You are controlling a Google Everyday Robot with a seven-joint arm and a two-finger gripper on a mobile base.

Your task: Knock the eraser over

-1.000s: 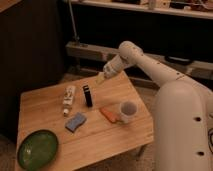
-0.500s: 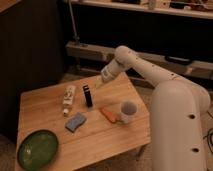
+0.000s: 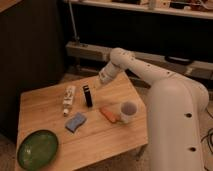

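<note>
Gripper [image 3: 98,86] now nearer upright eraser [image 3: 88,95] (white tube [image 3: 68,98] beside), grip state unclear.

- The arm [image 3: 142,67] extends from the white body at the right, reaching left.
- The gripper [image 3: 96,86] points down-left, low over the far side.

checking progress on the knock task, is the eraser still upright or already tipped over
Upright. The eraser stands on its narrow end on the wooden table; the gripper is just right of its top.
</note>
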